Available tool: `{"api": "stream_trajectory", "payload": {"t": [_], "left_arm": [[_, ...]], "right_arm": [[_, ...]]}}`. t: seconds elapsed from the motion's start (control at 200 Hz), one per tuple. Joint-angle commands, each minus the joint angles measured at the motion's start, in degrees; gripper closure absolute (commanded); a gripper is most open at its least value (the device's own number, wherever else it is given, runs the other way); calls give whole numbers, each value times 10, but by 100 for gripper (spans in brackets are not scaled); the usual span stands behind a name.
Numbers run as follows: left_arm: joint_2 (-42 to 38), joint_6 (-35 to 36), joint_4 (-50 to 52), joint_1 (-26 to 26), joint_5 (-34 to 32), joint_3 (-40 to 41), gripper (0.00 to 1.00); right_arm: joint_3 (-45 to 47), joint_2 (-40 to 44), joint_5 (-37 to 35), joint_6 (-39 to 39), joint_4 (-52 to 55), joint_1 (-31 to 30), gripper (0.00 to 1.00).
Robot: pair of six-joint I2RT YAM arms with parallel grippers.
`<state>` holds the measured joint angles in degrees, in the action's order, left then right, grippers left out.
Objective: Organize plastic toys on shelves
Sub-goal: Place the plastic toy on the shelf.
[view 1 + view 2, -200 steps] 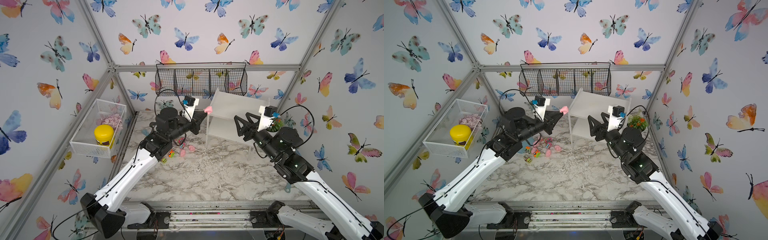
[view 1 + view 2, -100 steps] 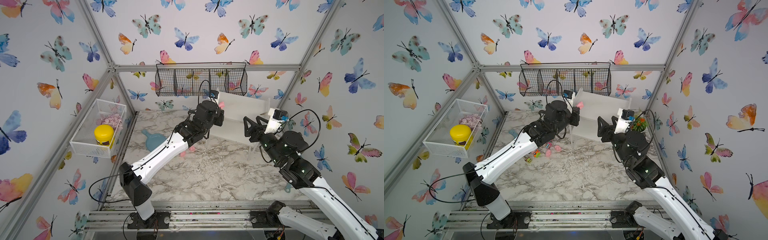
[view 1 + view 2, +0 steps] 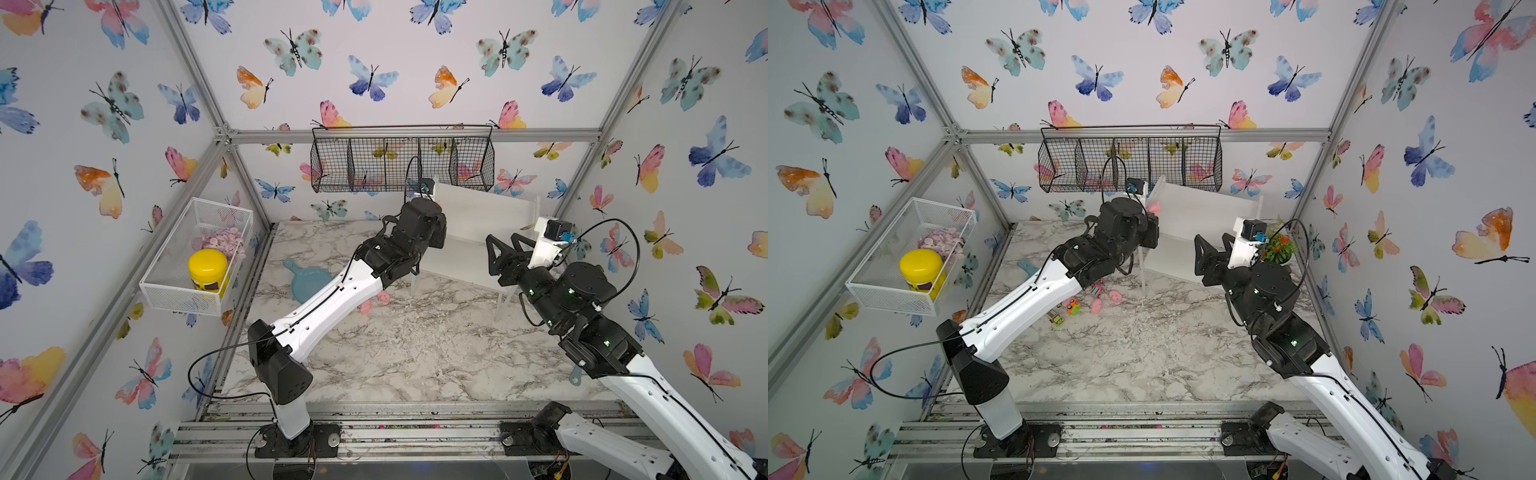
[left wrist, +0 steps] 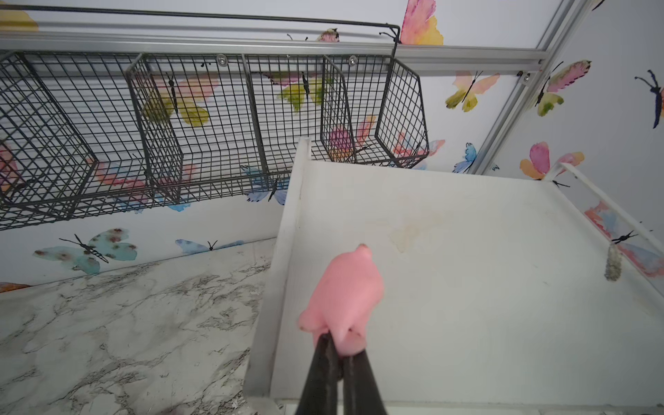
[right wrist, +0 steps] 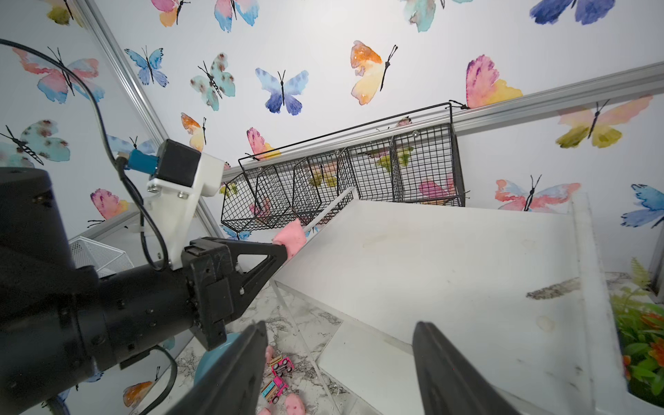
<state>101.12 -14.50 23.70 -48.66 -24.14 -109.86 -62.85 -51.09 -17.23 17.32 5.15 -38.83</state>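
The left claw (image 4: 339,346) is pinching a pink pig (image 4: 346,291), holding it over the white shelf (image 4: 467,280) top, near its side edge; the right claw (image 5: 339,327) is gaping wide, empty

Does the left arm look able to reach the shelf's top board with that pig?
Likely yes: the left end effector, shut on the pig, hangs over the bare top board just inside its side panel; the wire basket sits farther back.
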Motion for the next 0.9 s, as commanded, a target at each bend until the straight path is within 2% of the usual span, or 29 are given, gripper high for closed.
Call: {"api": "stream_trajectory", "payload": {"t": [0.0, 0.105, 0.305, 0.896], "left_arm": [[11, -7, 21, -7, -2, -16, 100], [13, -8, 27, -11, -5, -15, 100], [22, -14, 48, -12, -18, -24, 91], [-21, -40, 51, -11, 72, -45, 56]], "right_arm": [[3, 8, -3, -4, 2, 0, 30], [4, 7, 1, -4, -1, 0, 30], [3, 6, 8, -3, -2, 0, 31], [-7, 14, 5, -10, 14, 0, 31]]}}
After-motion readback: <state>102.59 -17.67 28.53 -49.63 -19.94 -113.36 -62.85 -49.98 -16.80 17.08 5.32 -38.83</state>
